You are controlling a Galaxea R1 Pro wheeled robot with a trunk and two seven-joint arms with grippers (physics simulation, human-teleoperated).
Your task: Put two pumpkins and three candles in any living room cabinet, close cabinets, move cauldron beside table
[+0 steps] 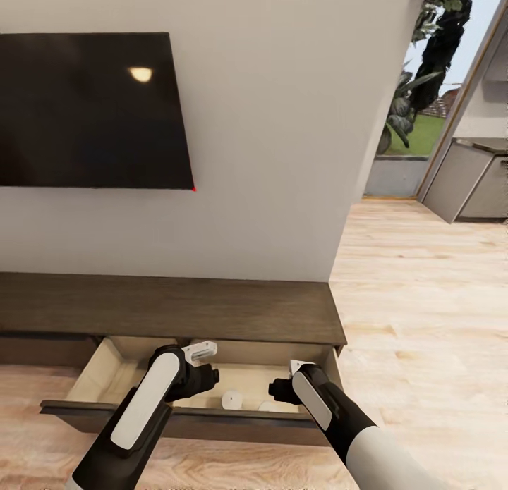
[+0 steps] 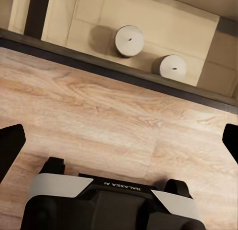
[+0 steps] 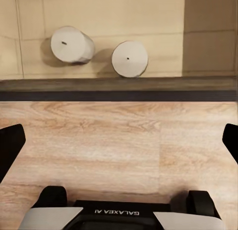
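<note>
**Two candles seen inside open cabinet drawer**

A drawer of the long dark cabinet (image 1: 176,307) is shown pulled out below a wall-mounted television (image 1: 92,109), its pale interior exposed. Two candles are seen standing upright on the drawer floor, close together and near the front panel: one (image 1: 232,400) between the two arms, the other (image 1: 268,407) just beside the right gripper (image 1: 275,389). The left gripper (image 1: 212,377) is held over the drawer, just beside the first candle. In both wrist views the fingertips (image 2: 10,143) (image 3: 10,140) are seen spread wide at the frame edges, nothing held between them, with the wooden floor (image 1: 423,321) and drawer front beneath.
</note>
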